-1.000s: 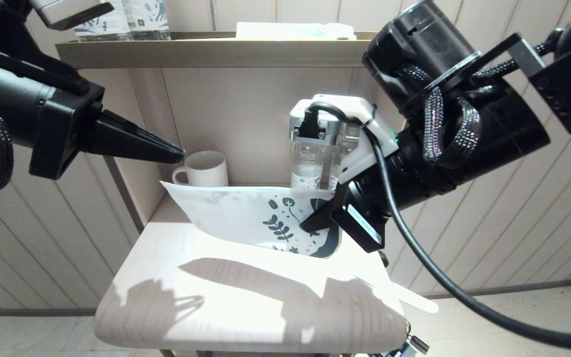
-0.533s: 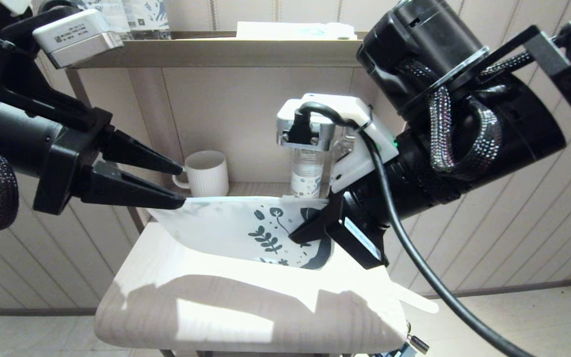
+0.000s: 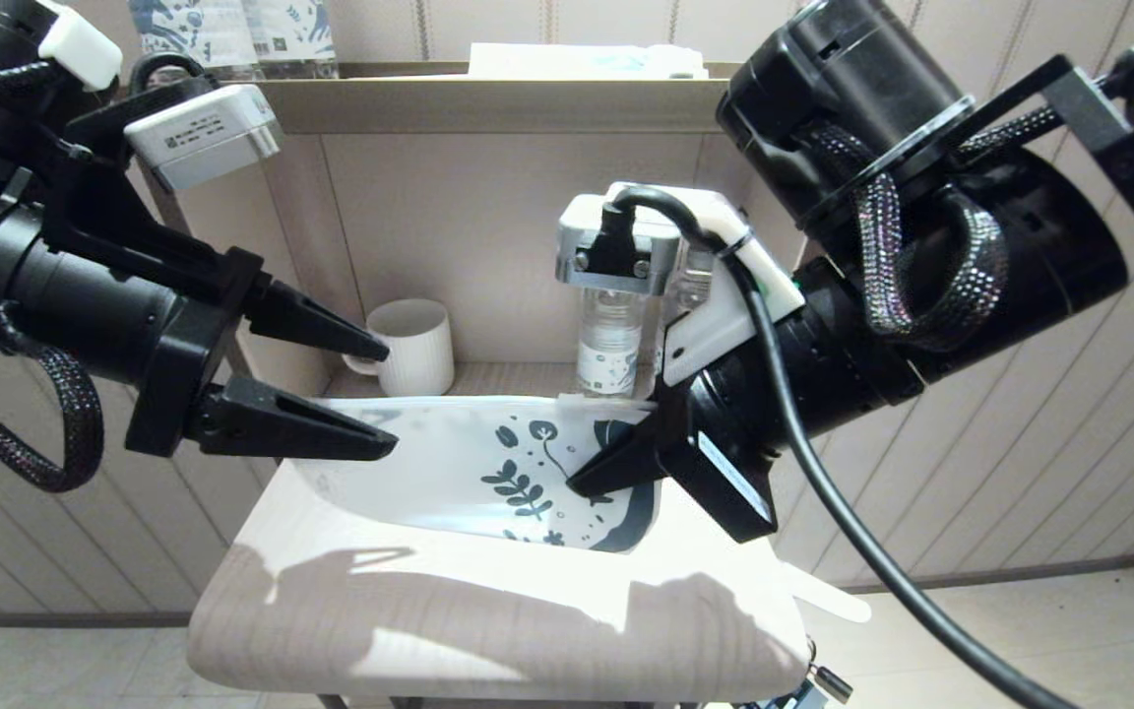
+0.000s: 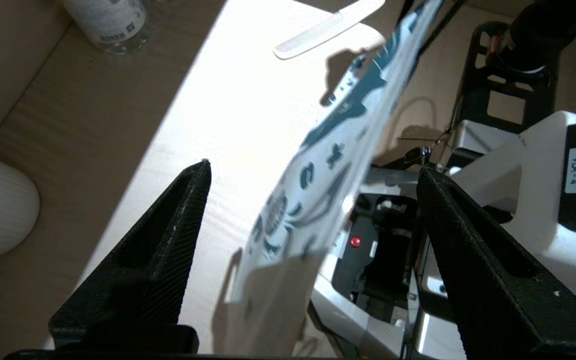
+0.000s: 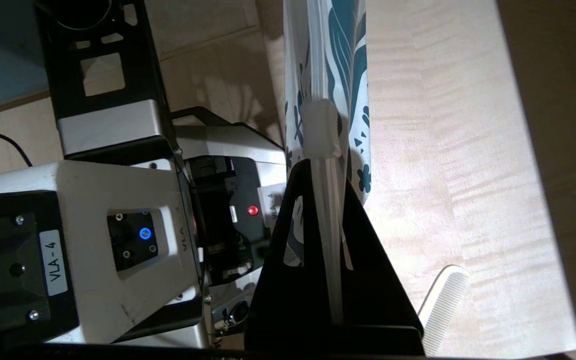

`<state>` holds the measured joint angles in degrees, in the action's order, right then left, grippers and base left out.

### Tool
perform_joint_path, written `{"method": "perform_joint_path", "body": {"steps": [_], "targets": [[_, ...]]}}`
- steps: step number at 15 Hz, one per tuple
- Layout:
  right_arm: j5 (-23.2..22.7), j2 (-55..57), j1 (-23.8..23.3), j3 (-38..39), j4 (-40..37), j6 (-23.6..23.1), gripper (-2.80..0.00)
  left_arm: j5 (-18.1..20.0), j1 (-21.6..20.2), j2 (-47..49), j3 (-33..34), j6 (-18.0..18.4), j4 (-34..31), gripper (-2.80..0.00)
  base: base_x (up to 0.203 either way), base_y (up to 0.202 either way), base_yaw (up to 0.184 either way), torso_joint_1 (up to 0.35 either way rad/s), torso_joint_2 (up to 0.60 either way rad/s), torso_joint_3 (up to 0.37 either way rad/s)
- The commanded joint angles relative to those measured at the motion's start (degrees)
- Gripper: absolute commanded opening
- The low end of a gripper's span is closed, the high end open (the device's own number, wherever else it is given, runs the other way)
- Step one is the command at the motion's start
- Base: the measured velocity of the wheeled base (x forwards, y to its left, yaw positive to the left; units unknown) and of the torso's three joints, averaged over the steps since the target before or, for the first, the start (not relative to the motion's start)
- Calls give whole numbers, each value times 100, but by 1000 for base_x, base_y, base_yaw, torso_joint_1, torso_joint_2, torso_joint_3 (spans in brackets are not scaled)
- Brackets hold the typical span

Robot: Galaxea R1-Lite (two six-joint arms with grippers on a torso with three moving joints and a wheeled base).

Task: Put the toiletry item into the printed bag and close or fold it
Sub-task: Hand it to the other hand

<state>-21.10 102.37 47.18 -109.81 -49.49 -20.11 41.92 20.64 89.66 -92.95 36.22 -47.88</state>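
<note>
We record the printed bag [image 3: 488, 463] as a flat white pouch with dark blue-teal leaf and flower print at its right end, held edge-up above the pale wooden table [image 3: 488, 611], tilted with its plain end toward the left. The right gripper [image 3: 587, 480] is pressed together on the printed end; in the right wrist view its dark fingers [image 5: 288, 260] sit closed over the bag's strip edge, and a whitish lump [image 5: 321, 129] shows just beyond the fingertips, which we cannot identify. The left gripper [image 3: 380, 399] reaches in from the left, roughly level, with its two fingers spread well apart, one above and one below the bag's plain end, holding nothing; in the left wrist view the pouch hangs between the open fingers [image 4: 168, 240] without clear contact. The toiletry item [image 3: 823, 594], a slim white comb-like stick, lies on the table's right front corner, overhanging the edge, well apart from the bag; its inner end is hidden behind the right arm. A ribbed white mug [image 3: 414, 345] and a clear bottle [image 3: 611, 345] stand at the back, the bottle partly covered by the right wrist camera.
</note>
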Motion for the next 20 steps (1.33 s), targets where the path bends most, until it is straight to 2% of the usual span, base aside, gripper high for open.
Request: {"method": "perform_joint_path", "body": {"steps": [1,5,8,9,10,20], "targets": [[-78,-24,-7,21,-26,-10,-280,87,-32,57,192,24,102,0,0,0,0,0,0,0],[-87,-24,11,136,9,-10,-280,139,-135,78,446,119,158,0,0,0,0,0,0,0],[-87,-7,43,127,18,-10,-280,317,-227,78,444,149,157,0,0,0,0,0,0,0],[-87,-15,63,127,18,-10,-280,317,-227,78,471,149,165,-75,0,0,0,0,0,0],[-87,-17,63,122,18,-10,-280,317,-233,68,479,151,157,-280,0,0,0,0,0,0],[-254,11,63,30,80,25,-280,317,-233,25,622,158,156,-280,0,0,0,0,0,0]]}}
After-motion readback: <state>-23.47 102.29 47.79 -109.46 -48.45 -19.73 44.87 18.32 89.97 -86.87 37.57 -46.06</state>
